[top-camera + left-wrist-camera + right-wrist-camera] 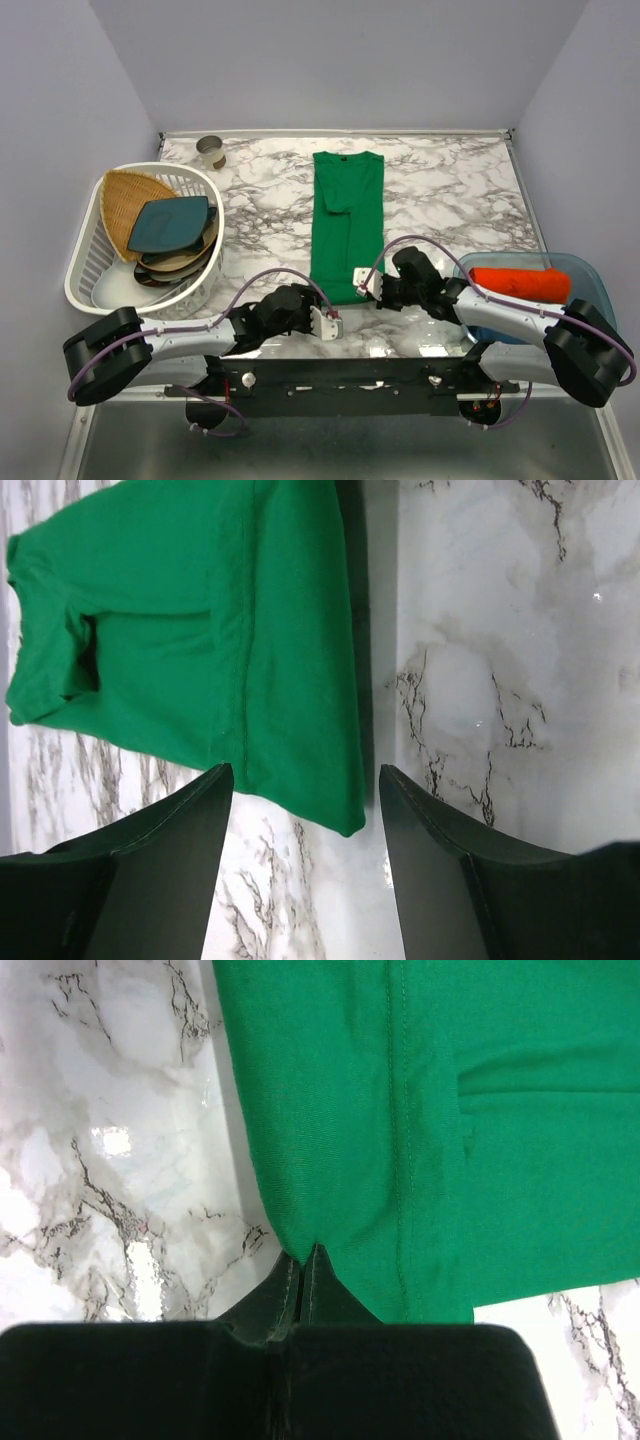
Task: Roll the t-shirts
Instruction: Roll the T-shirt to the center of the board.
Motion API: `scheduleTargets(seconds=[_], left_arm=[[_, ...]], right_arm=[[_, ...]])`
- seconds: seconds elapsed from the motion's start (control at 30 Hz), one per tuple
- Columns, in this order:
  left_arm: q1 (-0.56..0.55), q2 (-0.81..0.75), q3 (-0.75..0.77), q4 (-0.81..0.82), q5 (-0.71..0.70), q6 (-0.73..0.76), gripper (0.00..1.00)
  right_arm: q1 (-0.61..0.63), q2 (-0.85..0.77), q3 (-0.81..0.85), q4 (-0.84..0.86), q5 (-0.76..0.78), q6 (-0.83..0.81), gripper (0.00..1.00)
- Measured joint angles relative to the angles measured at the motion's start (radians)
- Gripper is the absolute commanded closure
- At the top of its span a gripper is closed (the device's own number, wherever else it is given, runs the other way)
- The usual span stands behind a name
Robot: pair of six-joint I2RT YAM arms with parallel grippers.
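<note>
Shirt: green t-shirt (pixel 347 225) folded into long strip on bench (pixel 450 190), hem toward arms for rolling.
Right claw (pixel 304 1255): together, apparently nipping hem's right corner.
Left claw (pixel 306 772): apart, poised at left corner to match.

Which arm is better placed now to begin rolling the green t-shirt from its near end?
The right. The right gripper is shut on the near edge of the green t-shirt, so it can probably start the roll. The left gripper is open over the corner, holding nothing.
</note>
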Motion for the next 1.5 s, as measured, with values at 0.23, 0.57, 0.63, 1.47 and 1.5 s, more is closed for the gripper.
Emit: scheduleTargets(seconds=[0.23,0.57,0.63,1.47,1.5], left_arm=[[-0.049,0.022,-0.046,0.068,-0.023,0.097,0.41],[-0.086,0.137,-0.050,0.151,-0.049,0.195,0.78],[-0.086,0.147,-0.049,0.156,-0.053,0.201,0.91],[0.036,0.126,0.233,-0.229,0.039,-0.140,1.00],[0.046,0.124,0.249,-0.250,0.061,-0.155,1.00]], right_arm=[[-0.005,0.000,0.019,-0.021,-0.009,0.036,1.00],[-0.027,-0.002,0.034,-0.032,-0.030,0.067,1.00],[-0.027,-0.005,0.034,-0.039,-0.039,0.065,0.99],[0.031,-0.123,-0.046,0.024,-0.039,-0.053,0.00],[0.037,-0.121,-0.048,0.029,-0.031,-0.045,0.00]])
